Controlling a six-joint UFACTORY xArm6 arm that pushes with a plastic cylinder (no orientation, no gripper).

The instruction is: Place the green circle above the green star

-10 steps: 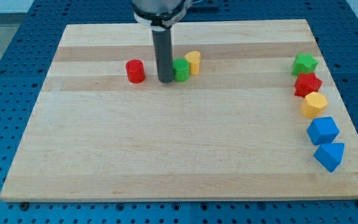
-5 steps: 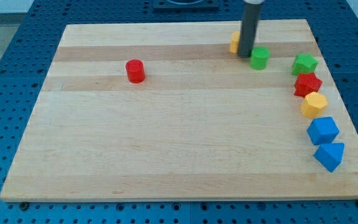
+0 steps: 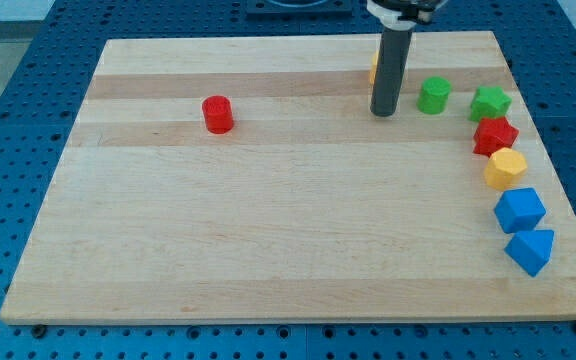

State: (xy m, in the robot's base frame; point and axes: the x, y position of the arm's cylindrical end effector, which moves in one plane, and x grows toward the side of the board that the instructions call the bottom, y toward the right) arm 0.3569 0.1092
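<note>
The green circle stands on the wooden board near the view's top right, just left of the green star and about level with it. My tip rests on the board a short way left of the green circle, apart from it. The rod hides most of a yellow block behind it.
A red cylinder stands left of centre. Down the right edge below the green star lie a red star, a yellow hexagon, a blue block and a blue triangle. The board's top edge is close.
The green circle slid right across the board, from beside the red cylinder to next to the green star. My tip has since drawn back down and left, off the circle.
</note>
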